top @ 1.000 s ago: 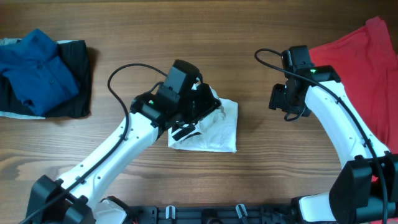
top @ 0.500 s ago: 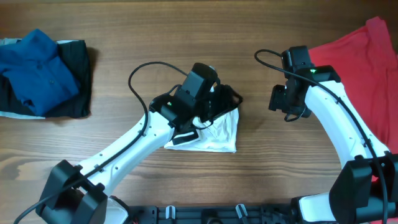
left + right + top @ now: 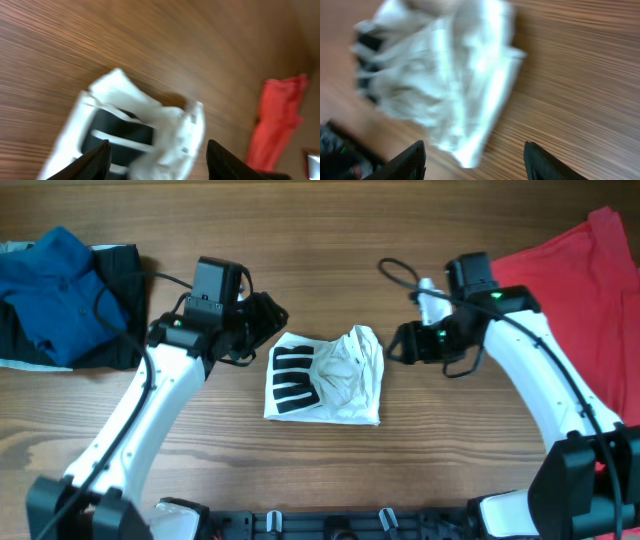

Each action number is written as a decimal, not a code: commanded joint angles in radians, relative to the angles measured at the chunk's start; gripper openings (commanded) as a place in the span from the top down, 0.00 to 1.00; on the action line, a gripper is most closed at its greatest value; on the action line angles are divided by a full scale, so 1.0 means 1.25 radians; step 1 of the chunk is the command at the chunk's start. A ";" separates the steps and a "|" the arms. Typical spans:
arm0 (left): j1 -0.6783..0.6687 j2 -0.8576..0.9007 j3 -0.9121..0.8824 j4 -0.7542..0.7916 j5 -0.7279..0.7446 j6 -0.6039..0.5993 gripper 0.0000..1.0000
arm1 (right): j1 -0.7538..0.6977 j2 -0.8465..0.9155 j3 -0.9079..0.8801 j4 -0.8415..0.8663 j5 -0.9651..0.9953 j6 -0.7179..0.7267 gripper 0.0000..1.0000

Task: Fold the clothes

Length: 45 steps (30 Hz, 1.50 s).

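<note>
The white T-shirt (image 3: 335, 380) lies as a crumpled folded bundle at the table's middle, its black striped print (image 3: 294, 377) facing up on the left side. My left gripper (image 3: 272, 318) hovers just above and left of the bundle, open and holding nothing. In the left wrist view the T-shirt (image 3: 125, 127) lies beyond the open left gripper (image 3: 157, 165), blurred. My right gripper (image 3: 398, 345) stands open just right of the bundle's upper right corner. The right wrist view shows the T-shirt (image 3: 440, 75) ahead of the open right gripper (image 3: 475, 162). The red shirt (image 3: 590, 275) lies spread at the far right.
A blue shirt (image 3: 55, 290) rests on a black garment (image 3: 125, 330) at the far left. The red shirt (image 3: 277, 125) also appears in the left wrist view. Bare wooden table (image 3: 330, 240) surrounds the bundle, and the arm bases stand at the front edge.
My left gripper opened, let go of the white T-shirt and drew back to the upper left. My right gripper swung left towards the bundle. The striped print now shows.
</note>
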 commanded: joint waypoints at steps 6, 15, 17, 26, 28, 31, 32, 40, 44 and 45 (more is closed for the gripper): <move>0.009 0.186 0.003 -0.013 -0.103 0.071 0.38 | 0.204 0.007 -0.009 0.114 -0.049 0.075 0.38; 0.009 0.235 0.003 -0.019 -0.100 0.071 0.33 | 0.310 0.091 -0.009 0.189 -0.045 0.098 0.49; 0.009 0.235 0.003 -0.021 -0.100 0.071 0.33 | 0.326 0.129 -0.009 0.202 -0.045 0.112 0.49; 0.009 0.235 0.003 -0.034 -0.100 0.071 0.33 | 0.333 0.169 -0.009 0.231 0.010 0.132 0.84; 0.009 0.235 0.003 -0.037 -0.100 0.071 0.33 | 0.333 0.169 -0.009 0.231 0.011 0.132 0.96; 0.009 0.235 0.003 -0.045 -0.100 0.071 0.33 | 0.332 0.157 -0.009 0.168 0.108 0.211 0.96; 0.009 0.235 0.003 -0.049 -0.100 0.071 0.33 | 0.329 0.145 -0.009 0.129 0.161 0.258 0.96; 0.006 0.235 0.003 -0.059 -0.100 0.071 0.34 | 0.308 0.085 -0.009 -0.002 0.337 0.421 0.96; 0.004 0.235 0.003 -0.060 -0.100 0.071 0.34 | 0.314 0.085 -0.009 0.079 0.195 0.289 0.90; 0.004 0.235 0.003 -0.060 -0.100 0.071 0.34 | 0.314 0.085 -0.009 0.100 0.157 0.271 0.87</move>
